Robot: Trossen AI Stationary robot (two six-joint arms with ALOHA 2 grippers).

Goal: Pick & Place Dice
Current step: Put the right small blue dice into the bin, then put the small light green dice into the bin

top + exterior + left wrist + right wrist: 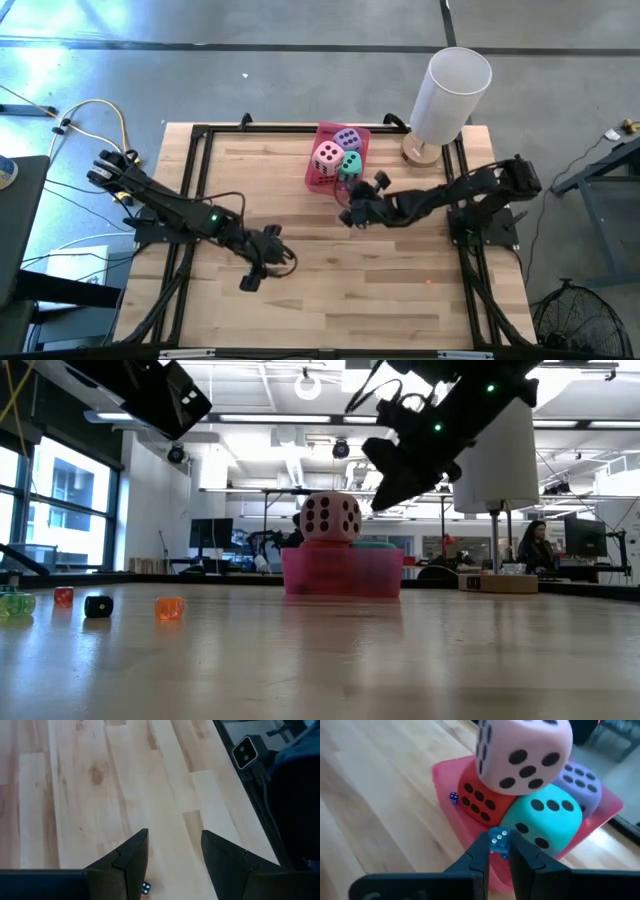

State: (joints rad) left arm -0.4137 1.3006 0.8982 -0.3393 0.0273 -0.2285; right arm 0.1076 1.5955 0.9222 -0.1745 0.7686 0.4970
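A pink translucent tray [311,172] near the table's far edge holds the soft dice. The pink die [522,752] sits on top of the red die [477,797] and the teal die [552,822], with the purple die [582,782] behind them. My right gripper [498,851] hovers just in front of the tray's near side, shut on a tiny blue translucent cube [498,839] with white pips. My left gripper [175,855] hangs open over bare wood at the table's near left [250,278], with nothing between its fingers. My right gripper pinches the tiny blue cube by two opposite faces [495,842] between the free ends of its two fingers. The fingers slant downward, coming from the table's right side toward the tray. The cube is lifted clear of the table, right in front of the teal die.
A white cylinder [450,95] on a wooden base stands at the far right corner. Another tiny blue cube [453,797] lies in the tray beside the red die. Several tiny coloured cubes, among them an orange one [169,607] and a black one [98,606], lie on the wood; a black one [145,888] lies under my left gripper.
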